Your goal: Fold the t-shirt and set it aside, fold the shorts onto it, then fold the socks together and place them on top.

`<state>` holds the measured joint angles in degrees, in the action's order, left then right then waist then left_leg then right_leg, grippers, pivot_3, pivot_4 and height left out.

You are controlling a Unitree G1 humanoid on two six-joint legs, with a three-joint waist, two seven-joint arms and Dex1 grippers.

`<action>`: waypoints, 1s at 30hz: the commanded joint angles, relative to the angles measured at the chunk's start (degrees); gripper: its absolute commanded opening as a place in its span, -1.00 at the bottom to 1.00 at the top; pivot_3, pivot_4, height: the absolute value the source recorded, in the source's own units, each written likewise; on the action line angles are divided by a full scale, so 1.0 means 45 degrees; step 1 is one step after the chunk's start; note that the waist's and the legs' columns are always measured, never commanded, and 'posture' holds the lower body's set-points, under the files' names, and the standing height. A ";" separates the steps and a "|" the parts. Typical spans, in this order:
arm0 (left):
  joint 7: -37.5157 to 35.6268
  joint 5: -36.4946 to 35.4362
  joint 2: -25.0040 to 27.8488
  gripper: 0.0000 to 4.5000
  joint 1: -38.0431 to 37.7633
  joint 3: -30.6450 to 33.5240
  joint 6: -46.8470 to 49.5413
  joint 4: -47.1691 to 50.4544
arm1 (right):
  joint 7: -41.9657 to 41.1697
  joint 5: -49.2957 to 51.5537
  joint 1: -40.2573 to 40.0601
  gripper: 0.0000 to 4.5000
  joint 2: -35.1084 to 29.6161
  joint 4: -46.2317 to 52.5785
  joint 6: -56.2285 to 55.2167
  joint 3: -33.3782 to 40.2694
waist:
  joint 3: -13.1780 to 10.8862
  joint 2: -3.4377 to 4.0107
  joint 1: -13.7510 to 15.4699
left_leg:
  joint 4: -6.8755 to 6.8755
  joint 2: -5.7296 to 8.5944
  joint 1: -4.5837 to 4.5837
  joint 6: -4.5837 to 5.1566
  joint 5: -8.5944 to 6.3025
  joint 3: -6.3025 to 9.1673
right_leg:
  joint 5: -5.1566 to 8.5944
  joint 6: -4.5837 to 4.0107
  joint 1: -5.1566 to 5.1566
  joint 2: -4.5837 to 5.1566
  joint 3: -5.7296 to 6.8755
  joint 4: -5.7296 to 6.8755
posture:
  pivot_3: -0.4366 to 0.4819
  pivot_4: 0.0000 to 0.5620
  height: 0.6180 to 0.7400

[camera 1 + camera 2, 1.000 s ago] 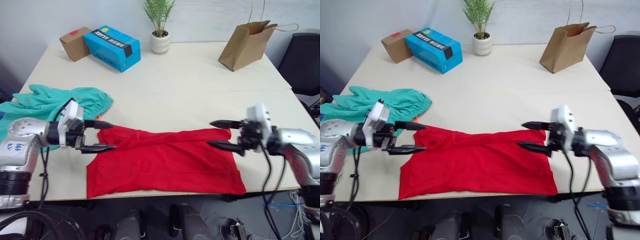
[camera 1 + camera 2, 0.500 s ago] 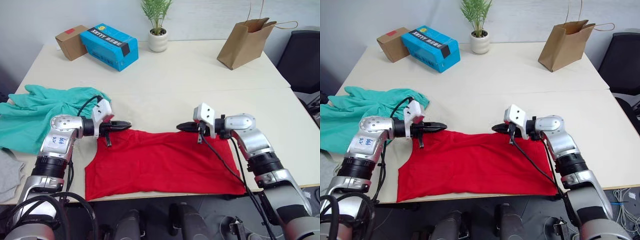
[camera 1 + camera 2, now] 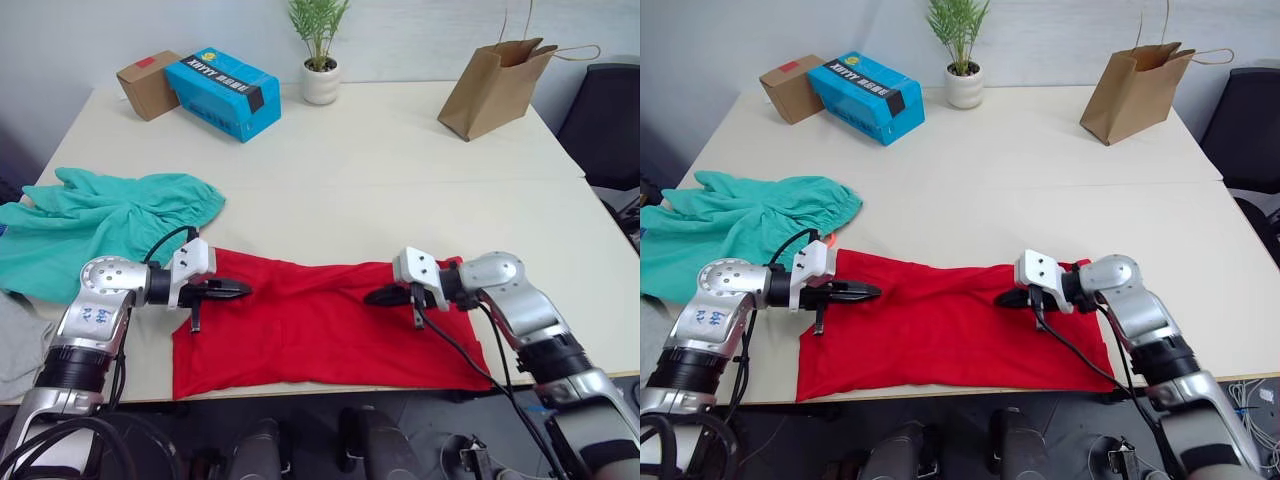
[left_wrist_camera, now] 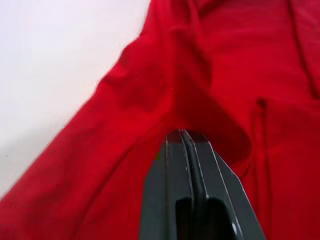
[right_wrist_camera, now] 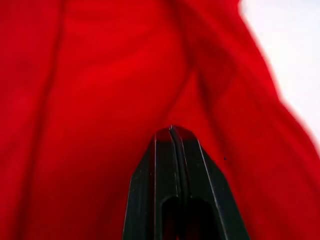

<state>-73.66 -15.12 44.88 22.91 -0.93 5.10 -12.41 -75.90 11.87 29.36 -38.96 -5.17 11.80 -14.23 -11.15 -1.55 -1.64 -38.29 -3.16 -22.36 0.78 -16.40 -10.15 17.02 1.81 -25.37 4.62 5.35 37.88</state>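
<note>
The red t-shirt point(image 3: 320, 330) lies spread across the table's front edge. My left gripper point(image 3: 243, 289) is shut, with its tips pinching the cloth near the shirt's left shoulder; in the left wrist view folds run into the closed fingertips point(image 4: 175, 142). My right gripper point(image 3: 370, 297) is also shut on the red cloth, right of the shirt's middle, and points left toward the other gripper. The teal shorts point(image 3: 100, 225) lie crumpled on the table's left side. A grey piece, the socks point(image 3: 15, 345), sits at the front left corner, partly cut off.
At the back left stand a blue box point(image 3: 223, 93) and a cardboard box point(image 3: 148, 84). A potted plant point(image 3: 320, 70) is at the back middle and a brown paper bag point(image 3: 495, 85) at the back right. A black chair point(image 3: 610, 110) stands past the table's right edge.
Both grippers went from open at the shirt's outer ends to shut on the red cloth nearer its middle, moving down.
</note>
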 commanded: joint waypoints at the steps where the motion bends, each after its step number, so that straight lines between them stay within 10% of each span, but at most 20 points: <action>1: -0.0523 -0.0668 0.0703 -0.98 -0.0733 0.0598 0.0327 0.1304 | -0.0563 0.1458 -0.0314 -1.00 -0.0542 0.1297 0.0698 0.1194 | 0.0000 0.0000 -0.0055 | 0.0005 -0.0002 0.0002 -0.0003 -0.0001 0.0001 | 0.0000 -0.0001 0.0000 -0.0002 0.0000 -0.0002 | -0.05 -0.47 1.00; 17: 0.1701 0.0346 -0.0247 -0.98 0.0824 0.0333 0.0675 0.0318 | 0.2112 -0.1727 0.3415 -1.00 0.2038 -0.3701 -0.1138 -0.0135 | 0.0006 -0.0009 -0.0072 | 0.0017 -0.0029 -0.0007 -0.0032 0.0007 -0.0019 | -0.0019 -0.0053 -0.0012 -0.0028 0.0021 -0.0015 | -0.05 -0.47 1.00; 30: 0.3562 0.0518 -0.0694 -0.98 -0.0639 0.0532 0.1614 0.0400 | 0.1111 -0.1525 0.0888 -1.00 0.0164 -0.1439 -0.0753 0.0443 | 0.0008 -0.0014 0.0020 | 0.0017 -0.0035 -0.0006 -0.0030 0.0005 -0.0014 | -0.0018 -0.0052 -0.0012 -0.0023 0.0019 -0.0020 | -0.05 -0.47 1.00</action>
<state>-58.63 -13.08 41.36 20.78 0.64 12.00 -11.66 -69.80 4.89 34.15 -36.36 -13.67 7.64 -13.47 -11.11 -1.62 -1.55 -38.22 -3.31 -22.39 0.66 -16.39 -10.20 16.94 1.58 -25.41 4.53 5.45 37.78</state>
